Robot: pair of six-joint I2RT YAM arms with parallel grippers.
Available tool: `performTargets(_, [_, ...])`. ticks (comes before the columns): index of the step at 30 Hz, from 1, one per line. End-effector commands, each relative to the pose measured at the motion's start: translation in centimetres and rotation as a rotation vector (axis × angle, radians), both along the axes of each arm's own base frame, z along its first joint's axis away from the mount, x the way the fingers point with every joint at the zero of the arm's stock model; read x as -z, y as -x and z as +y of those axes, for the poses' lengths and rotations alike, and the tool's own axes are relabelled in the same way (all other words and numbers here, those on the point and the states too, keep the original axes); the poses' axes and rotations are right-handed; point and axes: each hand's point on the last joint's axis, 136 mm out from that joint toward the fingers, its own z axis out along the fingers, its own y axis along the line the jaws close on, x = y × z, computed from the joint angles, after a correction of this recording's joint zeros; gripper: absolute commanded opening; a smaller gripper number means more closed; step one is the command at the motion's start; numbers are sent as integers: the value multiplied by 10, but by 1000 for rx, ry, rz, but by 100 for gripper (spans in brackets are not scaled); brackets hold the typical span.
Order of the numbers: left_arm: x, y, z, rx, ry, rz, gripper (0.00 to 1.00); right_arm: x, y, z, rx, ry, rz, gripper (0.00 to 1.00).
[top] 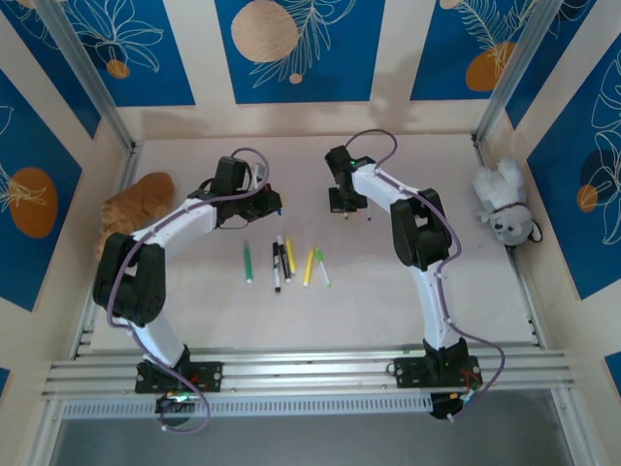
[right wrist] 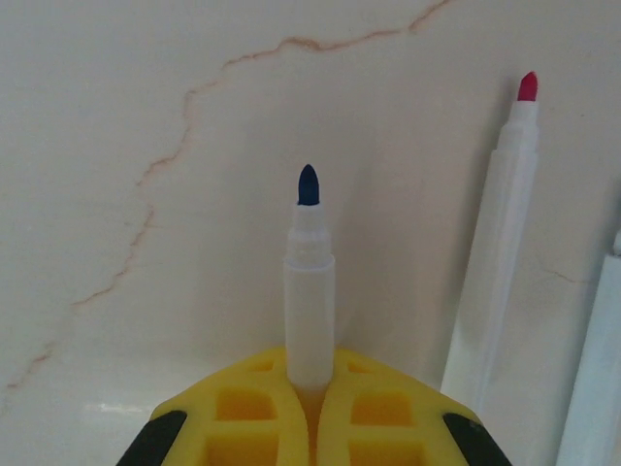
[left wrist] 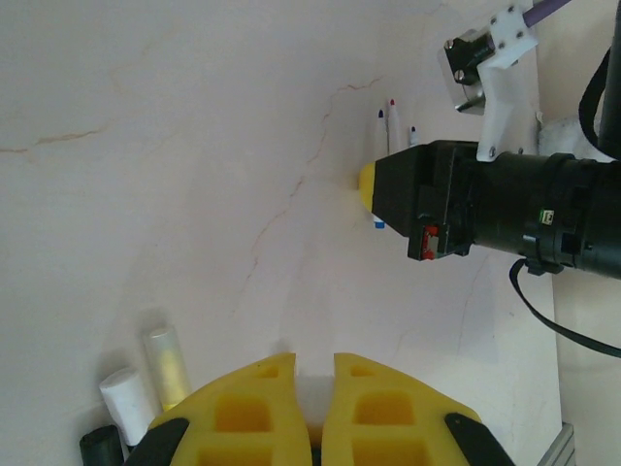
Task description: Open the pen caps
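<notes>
Right wrist view: right pincer (right wrist: pixel 310 379) grips an uncapped blue-tipped pen (right wrist: pixel 310 282).

Left arm (top: pixel 179 221) and right arm (top: pixel 386 194): white link shells, black joint housings. A purple cable (top: pixel 375 133) runs along each, up from black bases (top: pixel 178 375) on the aluminium rail (top: pixel 310 371). Left claw (left wrist: pixel 312 361) and right claw (right wrist: pixel 310 364): yellow fingers (left wrist: pixel 243 408) with square recesses, black shoulders.
</notes>
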Motion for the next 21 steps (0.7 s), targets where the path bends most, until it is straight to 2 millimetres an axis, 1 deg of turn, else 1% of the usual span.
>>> performTargets(1, [7,2,1,27,-1,10,0,3,7,-13,10,41,47,5])
performTargets(7, [8,2,1,26,-2,14,0,2,8,-14,14,48,49,15])
performTargets(11, [9,3,2,27,-5,14,0,0,11,-17,28,57,48,19])
performTargets(15, [8,1,4,29,-23,11,0,-9,13,-14,30,45,28,25])
performTargets(18, [6,-2,5,27,-45,5,0,-16,13,-12,32,44,13,26])
performTargets(21, [6,-6,18,8,-130,4,0,-28,15,-10,37,47,-10,27])
